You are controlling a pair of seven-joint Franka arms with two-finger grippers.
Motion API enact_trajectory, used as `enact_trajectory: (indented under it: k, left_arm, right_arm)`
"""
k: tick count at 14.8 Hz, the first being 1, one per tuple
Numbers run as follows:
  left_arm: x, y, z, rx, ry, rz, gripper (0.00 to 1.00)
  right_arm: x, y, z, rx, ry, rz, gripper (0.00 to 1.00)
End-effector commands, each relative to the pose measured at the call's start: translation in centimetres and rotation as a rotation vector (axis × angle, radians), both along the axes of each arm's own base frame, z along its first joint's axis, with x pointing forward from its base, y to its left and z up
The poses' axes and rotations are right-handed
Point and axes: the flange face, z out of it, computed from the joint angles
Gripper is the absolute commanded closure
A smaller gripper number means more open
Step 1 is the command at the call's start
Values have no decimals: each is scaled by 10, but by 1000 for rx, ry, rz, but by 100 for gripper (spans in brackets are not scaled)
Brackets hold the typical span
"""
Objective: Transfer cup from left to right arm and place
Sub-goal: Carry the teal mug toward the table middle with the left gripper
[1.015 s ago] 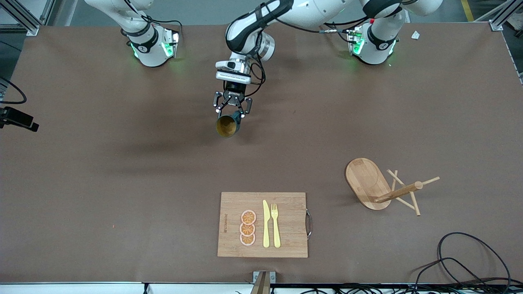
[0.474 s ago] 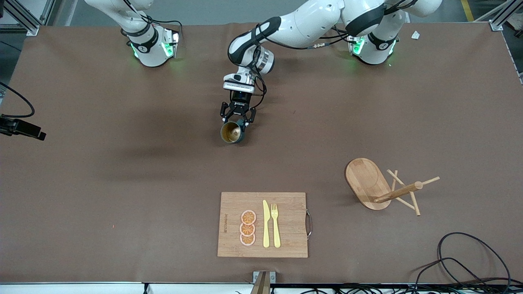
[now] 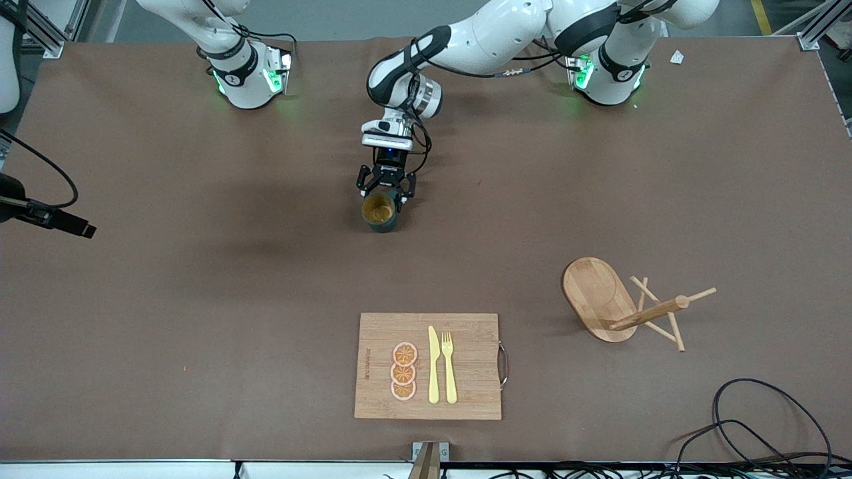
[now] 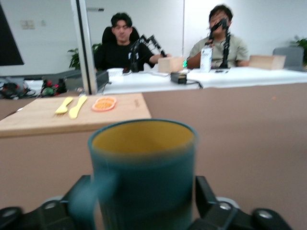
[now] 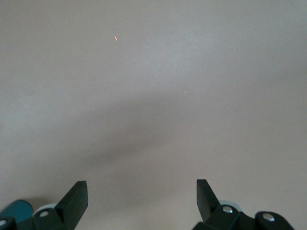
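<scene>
The dark teal cup (image 3: 380, 213) with an ochre inside stands upright near the middle of the table, at or just above the surface. My left gripper (image 3: 385, 191) reaches down from the left arm and is opening around the cup. In the left wrist view the cup (image 4: 144, 163) fills the space between the fingers (image 4: 204, 194), with its handle turned to one side. My right gripper (image 5: 140, 194) is open and empty over bare table. In the front view it shows only as a dark part (image 3: 46, 216) at the right arm's end of the table.
A wooden cutting board (image 3: 466, 372) with three orange slices (image 3: 403, 371), a yellow knife and a fork lies nearer the front camera. A wooden mug rack (image 3: 622, 303) lies tipped over toward the left arm's end. Black cables (image 3: 765, 426) lie at that near corner.
The left gripper has turned the cup from mouth-forward to upright and lowered it toward the table. The right gripper has drifted inward at the table's edge.
</scene>
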Motion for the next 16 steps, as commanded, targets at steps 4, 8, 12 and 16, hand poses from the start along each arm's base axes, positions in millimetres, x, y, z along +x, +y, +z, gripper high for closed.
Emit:
enact_trajectory:
  k: [4, 8, 12, 16]
  left_arm:
    - [-10, -5, 17, 116, 102, 101, 0]
    - [-17, -14, 62, 165, 193, 160, 0]
    - [-11, -24, 108, 146, 273, 203, 0]
    - [20, -18, 217, 130, 475, 260, 0]
  right_arm:
    - [14, 52, -23, -9, 7, -111, 0]
    - [16, 89, -41, -17, 3, -191, 0]
    - [17, 130, -51, -31, 8, -272, 0]
    - [14, 173, -71, -41, 2, -363, 0]
